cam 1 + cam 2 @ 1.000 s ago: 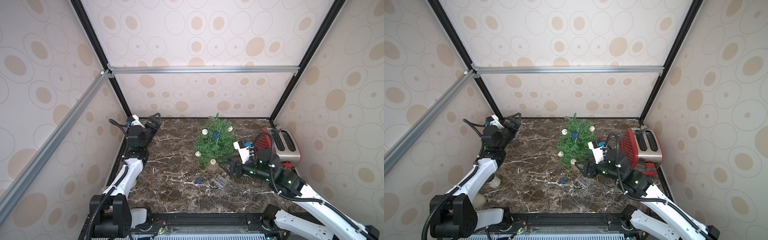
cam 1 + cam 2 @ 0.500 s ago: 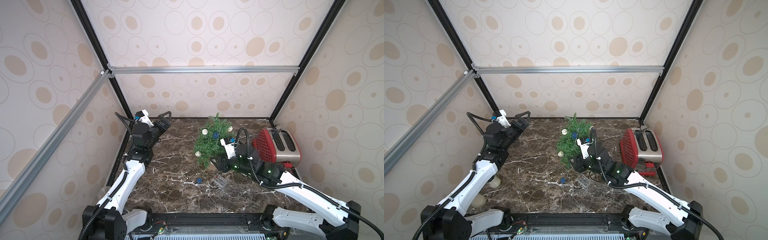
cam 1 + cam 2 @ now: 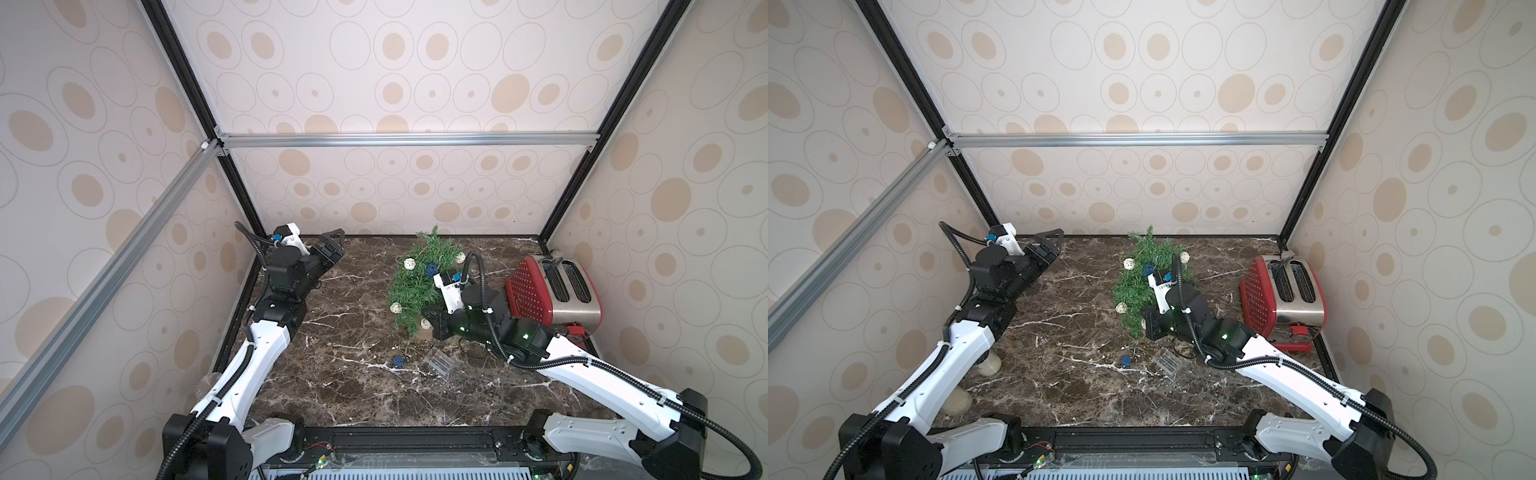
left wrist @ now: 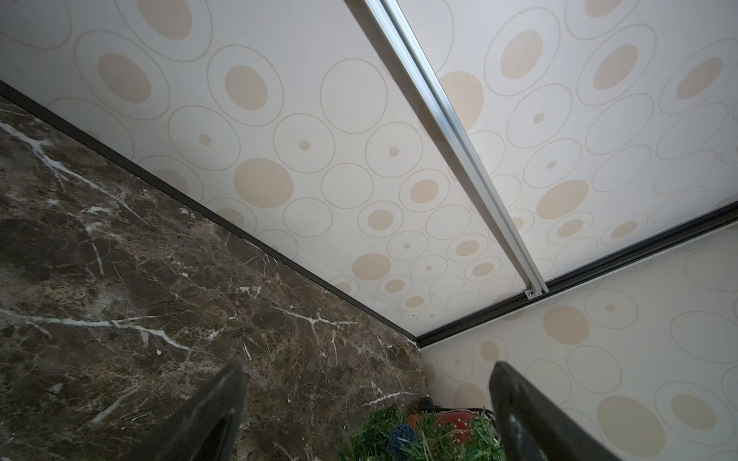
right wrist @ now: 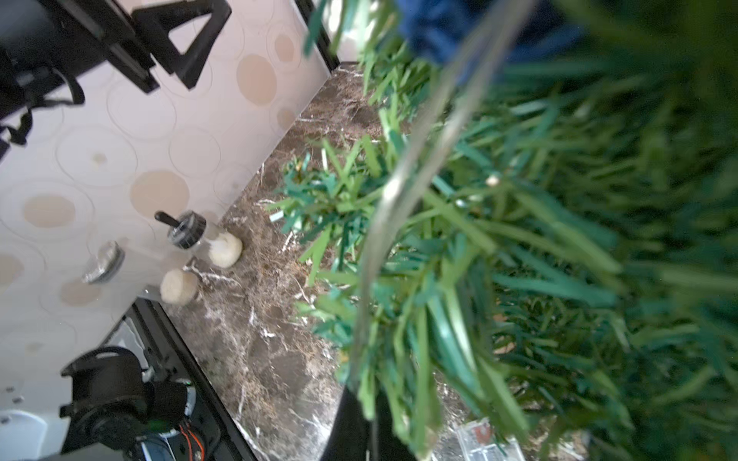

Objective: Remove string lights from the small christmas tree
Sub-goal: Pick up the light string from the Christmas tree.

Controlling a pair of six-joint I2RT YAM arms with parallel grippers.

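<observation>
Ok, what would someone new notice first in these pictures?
The small green Christmas tree near the back of the dark marble table, hung with string lights of cream and blue balls, draws the eye first. The right gripper is buried in its lower branches, shut, apparently on their wire. A red toaster stands by the right wall, and the left gripper hangs open in the back left corner.

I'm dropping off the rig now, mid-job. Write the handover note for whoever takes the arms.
Left hand: open, empty, near the back-left corner, away from the tree.
Right hand: shut low at the small christmas tree, apparently on the wire of the string lights.
Battery box and one blue ball lie on the table; the other balls sit in the branches.
Done: little. Left: pull the whole strand clear.
</observation>
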